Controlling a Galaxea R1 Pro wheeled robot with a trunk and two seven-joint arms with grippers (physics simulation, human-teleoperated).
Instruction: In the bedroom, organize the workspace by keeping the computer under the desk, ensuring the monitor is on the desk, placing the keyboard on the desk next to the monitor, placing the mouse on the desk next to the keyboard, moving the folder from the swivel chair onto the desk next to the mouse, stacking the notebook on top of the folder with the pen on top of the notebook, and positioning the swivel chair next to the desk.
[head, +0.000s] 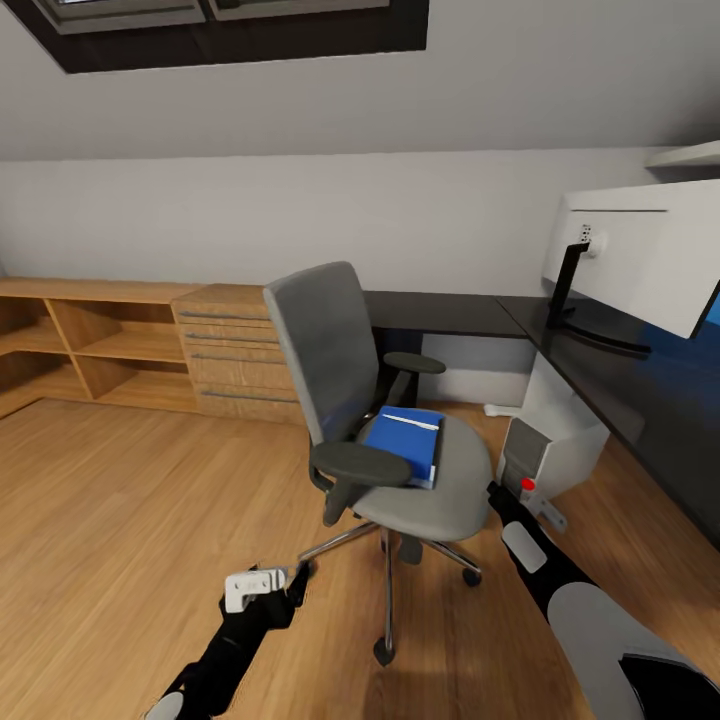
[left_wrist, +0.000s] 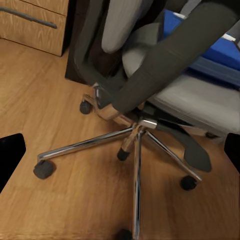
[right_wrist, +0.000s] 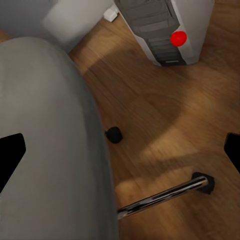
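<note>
Bedroom: grey walls, a sloped ceiling and a light wood plank floor (head: 130, 500); a light wooden dresser (head: 225, 350) with open shelves runs along the far wall.
Folder (head: 405, 444): bright blue with white edges, lying flat on the seat of the swivel chair (head: 330, 350), toward the seat's back edge, beside the near armrest.
Folder to left end effector (head: 262, 582): the end effector hangs low over the floor in front of the chair, under the level of the near armrest and well apart from the folder; in the left wrist view the folder (left_wrist: 220, 45) shows past that armrest.
Left end effector state: its dark fingertips (left_wrist: 11, 157) sit at opposite edges of the left wrist view, spread, with nothing between them.
Folder to right end effector: in the head view the right arm reaches to the seat's front corner nearest the computer (head: 545, 455), its end effector in view beside the seat's edge, below and to the side of the folder.
Right end effector state: its fingertips (right_wrist: 11, 157) also stand spread, empty, with the grey seat (right_wrist: 50, 145) just beside one of them.
Swivel chair base: a chrome five-star base (left_wrist: 135, 137) on castors, resting on the floor.
Computer: a light grey tower with a red dot (right_wrist: 178, 38), standing on the floor under the bench (head: 620, 380).
Monitor (head: 640, 255): upright on the bench's black top, white back toward the camera.
</note>
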